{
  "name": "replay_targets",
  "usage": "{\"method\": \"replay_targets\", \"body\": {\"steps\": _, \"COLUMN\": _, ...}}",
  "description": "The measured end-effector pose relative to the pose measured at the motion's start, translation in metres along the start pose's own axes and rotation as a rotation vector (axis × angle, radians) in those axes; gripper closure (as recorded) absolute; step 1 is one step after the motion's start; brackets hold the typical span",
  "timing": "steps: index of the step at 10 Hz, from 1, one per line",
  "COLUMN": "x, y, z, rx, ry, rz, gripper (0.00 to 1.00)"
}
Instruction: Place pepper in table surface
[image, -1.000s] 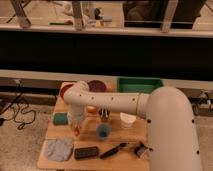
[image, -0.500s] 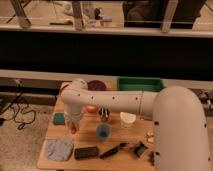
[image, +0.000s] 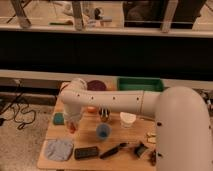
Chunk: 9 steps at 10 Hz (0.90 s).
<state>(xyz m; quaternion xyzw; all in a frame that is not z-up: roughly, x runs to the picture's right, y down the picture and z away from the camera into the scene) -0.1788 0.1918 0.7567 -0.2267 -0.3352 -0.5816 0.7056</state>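
Note:
My gripper (image: 71, 124) hangs down from the white arm over the left part of the light tan table surface (image: 85, 137). It is shut on the pepper (image: 72, 128), a small orange-red piece that shows at the fingertips, well above the tabletop. The pepper is mostly hidden by the gripper. A teal sponge (image: 58, 118) lies just left of it.
A green tray (image: 140, 83) and a dark red bowl (image: 96, 85) stand at the back. A striped can (image: 104, 114), a blue cup (image: 103, 131) and a white bowl (image: 128, 119) are mid-table. A grey-blue cloth (image: 59, 149), a black block (image: 86, 152) and black tools (image: 115, 149) lie at the front.
My gripper has moved a little to the left and slightly up with the pepper in it, towards the table's left edge.

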Motion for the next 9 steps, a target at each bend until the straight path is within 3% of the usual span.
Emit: {"method": "replay_targets", "body": {"steps": 9, "x": 0.017, "y": 0.024, "z": 0.042, "rx": -0.076, "ry": -0.082, "rz": 0.057, "gripper": 1.00}}
